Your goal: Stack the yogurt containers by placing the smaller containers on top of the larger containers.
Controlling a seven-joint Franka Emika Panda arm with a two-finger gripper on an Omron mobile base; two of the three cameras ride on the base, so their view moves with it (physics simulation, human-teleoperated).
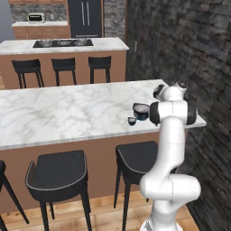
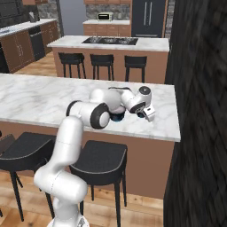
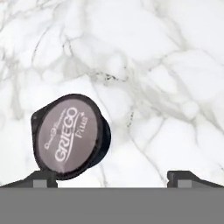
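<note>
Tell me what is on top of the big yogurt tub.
Nothing sits on the large tub: its pale, dark-rimmed top is bare. A small cup stands beside it on the marble counter. The arm covers the tub's right side.

- Marble counter [image 1: 67, 113] with dark stools [image 1: 58, 173] in front.
- Second island [image 1: 63, 47] behind, with a cooktop [image 1: 63, 43] and three stools.
- Dark brick wall [image 1: 180, 49] on the right.
- Wood floor [image 1: 103, 216].
- Black fridge [image 1: 85, 18] at the back.
</note>
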